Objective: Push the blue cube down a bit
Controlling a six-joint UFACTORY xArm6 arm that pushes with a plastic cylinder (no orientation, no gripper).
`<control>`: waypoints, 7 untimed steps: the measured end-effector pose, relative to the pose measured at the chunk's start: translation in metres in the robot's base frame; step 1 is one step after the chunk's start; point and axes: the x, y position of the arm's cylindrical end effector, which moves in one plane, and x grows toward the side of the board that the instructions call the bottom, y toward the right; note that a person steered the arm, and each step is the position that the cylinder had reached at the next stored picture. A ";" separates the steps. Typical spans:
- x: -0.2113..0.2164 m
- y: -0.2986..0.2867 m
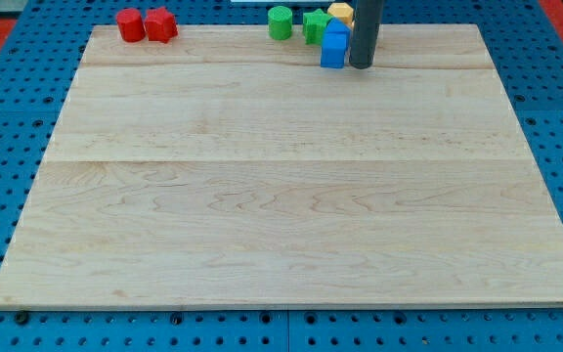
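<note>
The blue cube (333, 48) sits near the view's top edge of the wooden board (281, 196), right of centre. My tip (361, 66) is at the end of the dark rod, right beside the blue cube on its right, touching or nearly touching it. A green star-like block (315, 24) lies just up-left of the blue cube, and a yellow block (340, 13) lies just above it, partly hidden by the rod.
A green cylinder (280, 22) stands left of the green star. Two red blocks (131, 25) (160, 24) sit at the board's top left corner. Blue pegboard (8, 147) surrounds the board.
</note>
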 end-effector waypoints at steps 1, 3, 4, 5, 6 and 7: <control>0.018 0.014; 0.017 0.023; 0.025 0.022; 0.058 -0.077; 0.029 -0.221; -0.050 -0.172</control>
